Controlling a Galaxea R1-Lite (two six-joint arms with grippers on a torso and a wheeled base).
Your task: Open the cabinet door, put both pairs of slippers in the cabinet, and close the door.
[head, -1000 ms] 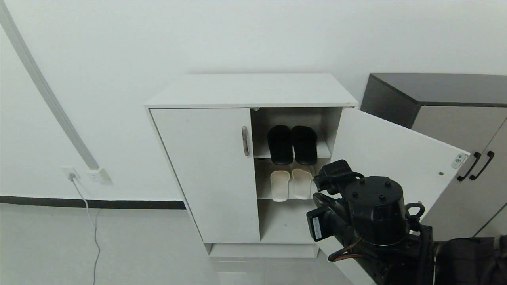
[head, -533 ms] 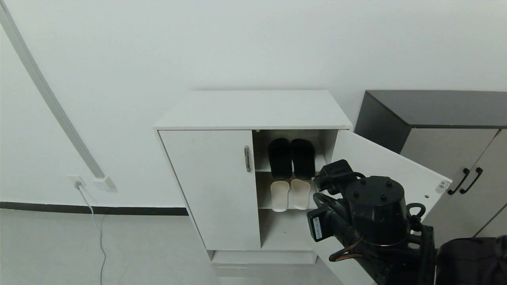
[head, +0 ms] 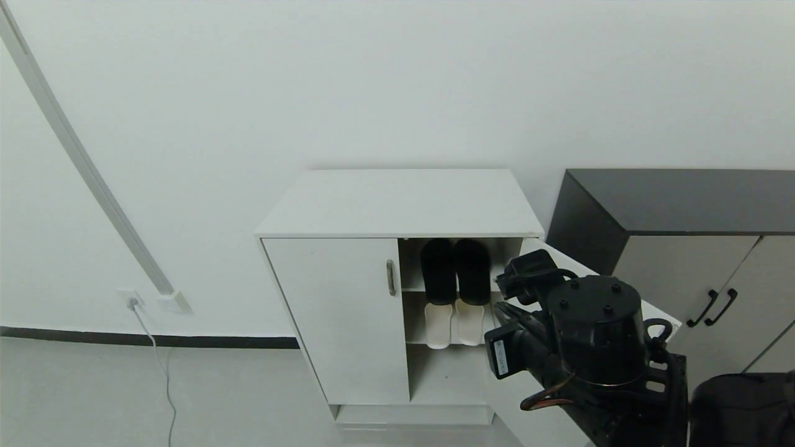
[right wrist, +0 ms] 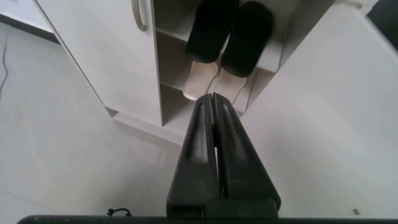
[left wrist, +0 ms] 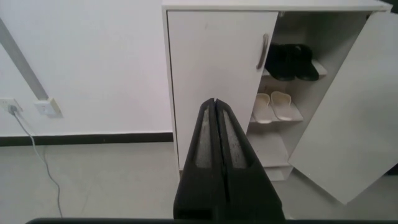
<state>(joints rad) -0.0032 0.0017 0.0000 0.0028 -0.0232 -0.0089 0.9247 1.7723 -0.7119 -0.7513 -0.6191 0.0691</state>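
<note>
I see the cabinet (head: 397, 202) in the lower middle of the head view, its right door (left wrist: 354, 124) swung open. The black slippers (head: 456, 270) sit on the upper shelf and the white slippers (head: 453, 323) on the shelf just below. My left gripper (left wrist: 215, 107) and right gripper (right wrist: 214, 102) both have their jaws pressed closed on nothing, apart from the cabinet.

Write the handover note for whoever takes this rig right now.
Left gripper: shut, empty, back from the cabinet.
Right gripper: shut, empty, facing the open shelves beside the right door.
Black slippers on the upper shelf, white slippers on the shelf below.
Done: right door opened, both pairs in.
Left to do: close the right door.
</note>
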